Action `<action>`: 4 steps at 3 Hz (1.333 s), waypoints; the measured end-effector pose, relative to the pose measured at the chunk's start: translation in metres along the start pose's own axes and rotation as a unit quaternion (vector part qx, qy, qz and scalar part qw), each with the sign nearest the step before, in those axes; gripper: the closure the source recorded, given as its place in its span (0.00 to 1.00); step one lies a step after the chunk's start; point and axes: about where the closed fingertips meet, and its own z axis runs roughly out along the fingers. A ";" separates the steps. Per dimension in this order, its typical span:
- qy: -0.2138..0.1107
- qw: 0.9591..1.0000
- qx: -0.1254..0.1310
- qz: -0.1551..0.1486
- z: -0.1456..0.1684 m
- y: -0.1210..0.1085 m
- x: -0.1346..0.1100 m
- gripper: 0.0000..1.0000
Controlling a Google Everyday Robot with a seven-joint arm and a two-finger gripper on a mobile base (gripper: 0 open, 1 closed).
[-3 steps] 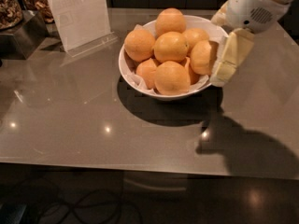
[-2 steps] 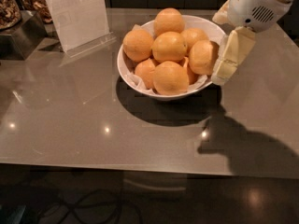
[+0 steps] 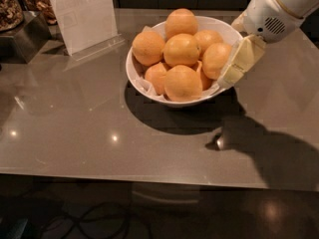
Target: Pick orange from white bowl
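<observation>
Pincer (image 3: 238, 63) at white bowl (image 3: 223, 28) right rim, beside orange (image 3: 215, 59); open or closed, cannot tell.

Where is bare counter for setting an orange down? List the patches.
Free: the wide counter left of and in front of the bowl, to the near edge. Crowded: the bowl piled with oranges, the tool at its right rim, and the back left with sign and box.

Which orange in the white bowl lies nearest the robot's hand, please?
The orange at the right edge of the bowl, directly beside the hand at the rim; the others sit further left.
</observation>
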 end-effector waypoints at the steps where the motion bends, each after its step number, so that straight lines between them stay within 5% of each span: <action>1: -0.015 0.999 0.016 0.026 0.009 -0.016 -0.002 0.00; 2: -0.016 0.999 0.017 0.027 0.009 -0.016 -0.003 0.00; 3: -0.016 0.999 0.016 0.029 0.011 -0.016 -0.002 0.18; 4: -0.019 0.999 0.014 0.044 0.021 -0.017 0.001 0.26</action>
